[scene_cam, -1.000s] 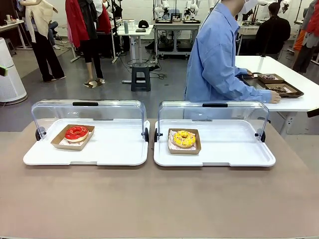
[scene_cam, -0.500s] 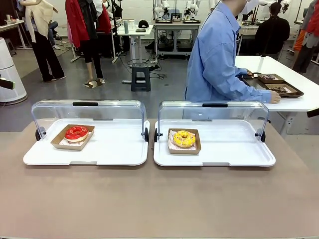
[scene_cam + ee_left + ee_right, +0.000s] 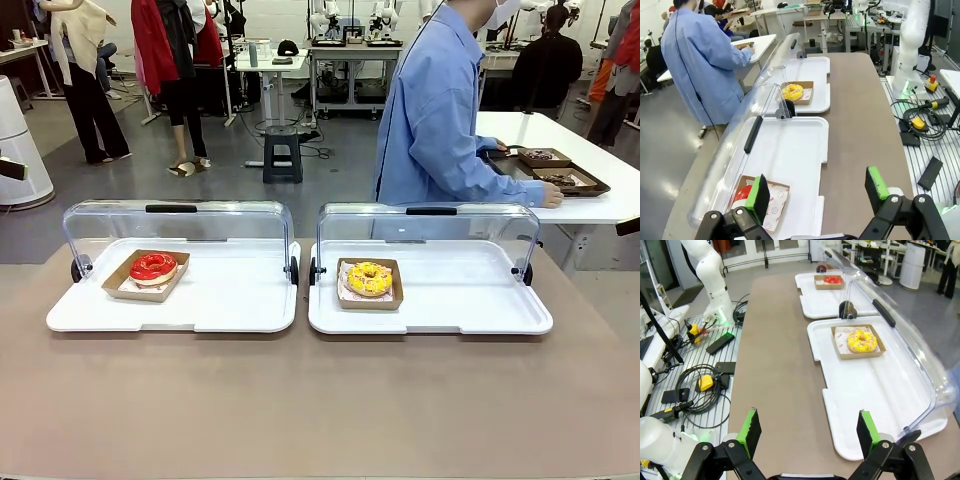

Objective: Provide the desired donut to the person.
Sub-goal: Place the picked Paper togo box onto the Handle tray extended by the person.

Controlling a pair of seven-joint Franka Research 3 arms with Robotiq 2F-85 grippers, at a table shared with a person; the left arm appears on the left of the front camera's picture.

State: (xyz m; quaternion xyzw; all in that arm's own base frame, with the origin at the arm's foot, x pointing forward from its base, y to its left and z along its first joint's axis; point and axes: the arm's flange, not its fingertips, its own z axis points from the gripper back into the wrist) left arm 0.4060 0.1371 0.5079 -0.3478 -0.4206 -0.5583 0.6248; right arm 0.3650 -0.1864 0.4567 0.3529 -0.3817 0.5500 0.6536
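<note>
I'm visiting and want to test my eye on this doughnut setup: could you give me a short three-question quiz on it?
1. True or false: both clear lids are swung open.
2. Which doughnut lies in the tray on the robot's right: A) red, B) yellow, C) brown?
3. Is the person facing the robot's table?

Key:
1. True.
2. B, the yellow doughnut; the red doughnut lies in the other tray.
3. No, they are turned to a white side table.

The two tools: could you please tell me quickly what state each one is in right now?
Left tool: open, holding nothing, above the white tray's near end.
Right tool: open, holding nothing, above the brown table.
</note>
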